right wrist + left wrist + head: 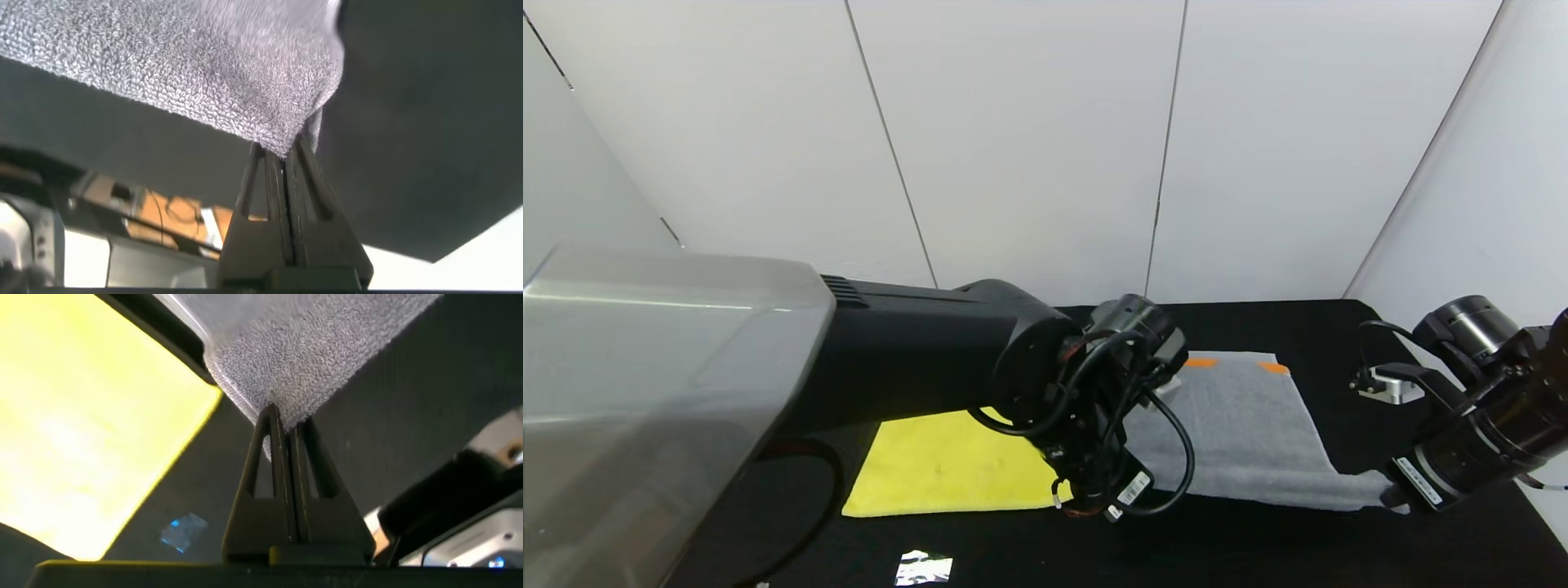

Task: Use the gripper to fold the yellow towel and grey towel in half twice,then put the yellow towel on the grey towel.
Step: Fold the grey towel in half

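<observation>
Across the black table (1258,547) in front of you, the grey towel (1241,425) is the biggest thing: it lies right of centre, its far end showing orange blocks (1274,367), its near edge lifted into a roll that runs between your two grippers. Just left of it, apart by a thin strip of black, the yellow towel (947,465) lies flat and unfolded, partly hidden in the head view by your left arm. Your left gripper (284,425) sits at the near left corner of the grey towel, and the left wrist view shows its jaws pressed together with that corner pinched at the tips; the yellow towel (82,425) lies off to one side of it. Your right gripper (286,151) holds the near right corner the same way, jaws closed tight on a bunch of grey terry (188,57). Near the table's front edge you can see a small shiny scrap (923,566).
</observation>
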